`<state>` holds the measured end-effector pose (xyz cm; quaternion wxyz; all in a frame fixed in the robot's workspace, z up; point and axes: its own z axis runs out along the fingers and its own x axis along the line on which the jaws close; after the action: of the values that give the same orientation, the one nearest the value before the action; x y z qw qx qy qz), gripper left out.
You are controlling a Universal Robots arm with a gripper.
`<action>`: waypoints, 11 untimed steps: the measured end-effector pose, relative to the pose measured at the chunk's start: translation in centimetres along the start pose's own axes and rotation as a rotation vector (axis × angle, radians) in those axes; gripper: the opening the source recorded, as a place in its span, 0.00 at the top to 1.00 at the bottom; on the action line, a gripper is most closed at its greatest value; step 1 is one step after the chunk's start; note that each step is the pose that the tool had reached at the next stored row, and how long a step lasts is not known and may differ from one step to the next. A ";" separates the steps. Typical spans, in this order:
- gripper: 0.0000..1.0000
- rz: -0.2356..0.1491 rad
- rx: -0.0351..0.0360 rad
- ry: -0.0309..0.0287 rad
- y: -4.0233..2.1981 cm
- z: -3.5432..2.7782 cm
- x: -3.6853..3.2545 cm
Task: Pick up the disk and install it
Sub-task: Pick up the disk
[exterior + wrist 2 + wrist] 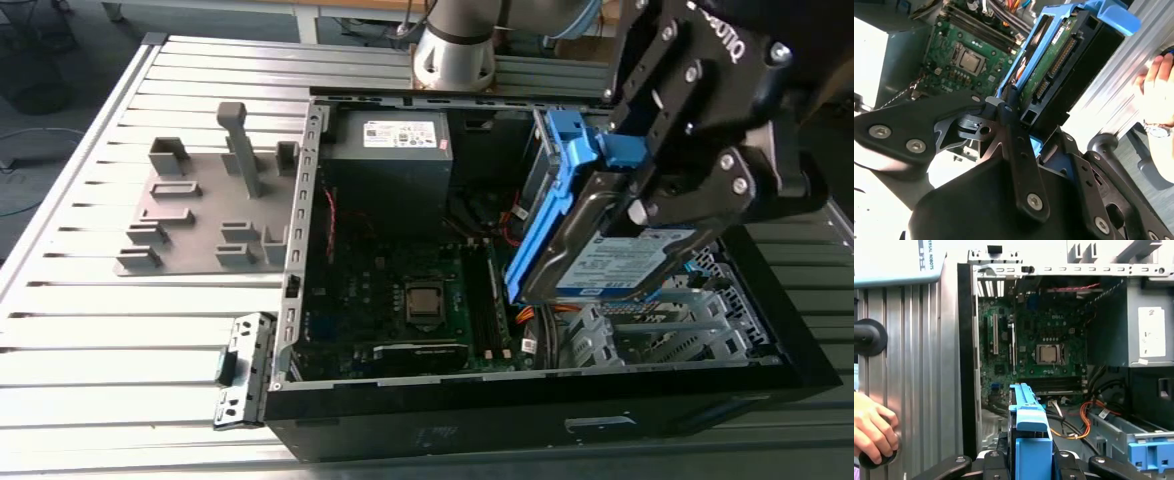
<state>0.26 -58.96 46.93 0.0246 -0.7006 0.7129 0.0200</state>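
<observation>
The gripper [650, 200] is clenched on the disk [594, 245], its black fingers [1016, 145] pressing the blue rails from both sides. The disk hangs on edge and tilted, label side facing the exterior view's right, above the open computer case [534, 415] and over the metal drive cage [667, 335] on that side. Whether its lower end touches the cage cannot be told. In the first wrist view the blue rail [1029, 440] points straight at the green motherboard [1046, 355]. The grey power supply [387, 150] sits at the far end of the case. The case lies on a slatted metal surface [94, 320], with a grey fixture [200, 215] beside it. A person's hand [871, 432] rests on a black knob by the case's outer wall.
</observation>
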 end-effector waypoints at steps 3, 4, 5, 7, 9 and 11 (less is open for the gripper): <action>0.64 0.000 -0.0006 -0.0001 -0.93 0.15 0.28; 0.64 0.000 -0.0009 0.0000 -1.23 0.19 0.36; 0.64 0.000 -0.0009 0.0000 -1.50 0.23 0.43; 0.64 0.000 -0.0013 0.0001 -2.10 0.32 0.52; 0.64 0.000 -0.0018 0.0004 -2.75 0.39 0.61; 0.64 0.000 -0.0022 0.0004 -3.34 0.49 0.70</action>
<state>3.60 -59.69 46.42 0.0237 -0.7006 0.7129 0.0206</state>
